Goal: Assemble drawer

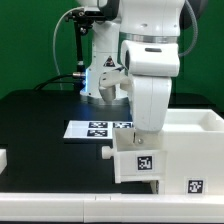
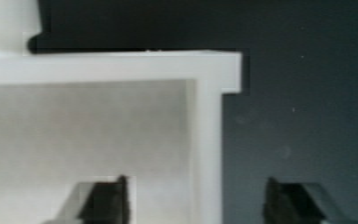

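Note:
A white drawer box (image 1: 143, 160) with a marker tag on its front sits against a larger white drawer housing (image 1: 195, 150) at the exterior view's lower right. My gripper (image 1: 139, 133) hangs straight down over the box's top edge. In the wrist view the gripper (image 2: 202, 200) is open. One dark finger (image 2: 105, 200) is over the white inner panel (image 2: 87, 130) and the other finger (image 2: 302, 200) is over the black table. The box's side wall (image 2: 215, 120) runs between them, untouched.
The marker board (image 1: 100, 127) lies on the black table behind the drawer. A small white part (image 1: 3, 157) shows at the exterior view's left edge. A white rail (image 1: 60, 208) runs along the front. The arm's base (image 1: 100, 60) and cables stand at the back.

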Controlling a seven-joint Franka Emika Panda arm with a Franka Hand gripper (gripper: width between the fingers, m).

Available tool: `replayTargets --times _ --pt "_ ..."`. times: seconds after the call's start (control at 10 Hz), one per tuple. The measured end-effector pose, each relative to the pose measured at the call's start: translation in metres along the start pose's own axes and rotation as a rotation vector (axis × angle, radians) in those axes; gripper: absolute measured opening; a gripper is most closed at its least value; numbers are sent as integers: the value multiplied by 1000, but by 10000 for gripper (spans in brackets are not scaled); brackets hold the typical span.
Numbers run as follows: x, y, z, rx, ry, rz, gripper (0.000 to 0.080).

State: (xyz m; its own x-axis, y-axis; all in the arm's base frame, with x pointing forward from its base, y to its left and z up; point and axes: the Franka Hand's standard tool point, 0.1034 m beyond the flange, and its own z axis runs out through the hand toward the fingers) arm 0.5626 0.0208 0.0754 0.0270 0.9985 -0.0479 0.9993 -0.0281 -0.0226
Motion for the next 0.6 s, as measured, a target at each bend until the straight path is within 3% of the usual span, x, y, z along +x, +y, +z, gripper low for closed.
replayTargets --times 0.1,0.2,0.3,0.4,0.6 --pt "-3 2 -6 -3 -4 0 523" --pt "-9 3 -12 3 -12 1 523" --pt "-15 9 -23 20 -25 0 626" --pt "-22 26 -40 12 -35 1 644" --pt "-50 34 -47 2 -40 29 649"
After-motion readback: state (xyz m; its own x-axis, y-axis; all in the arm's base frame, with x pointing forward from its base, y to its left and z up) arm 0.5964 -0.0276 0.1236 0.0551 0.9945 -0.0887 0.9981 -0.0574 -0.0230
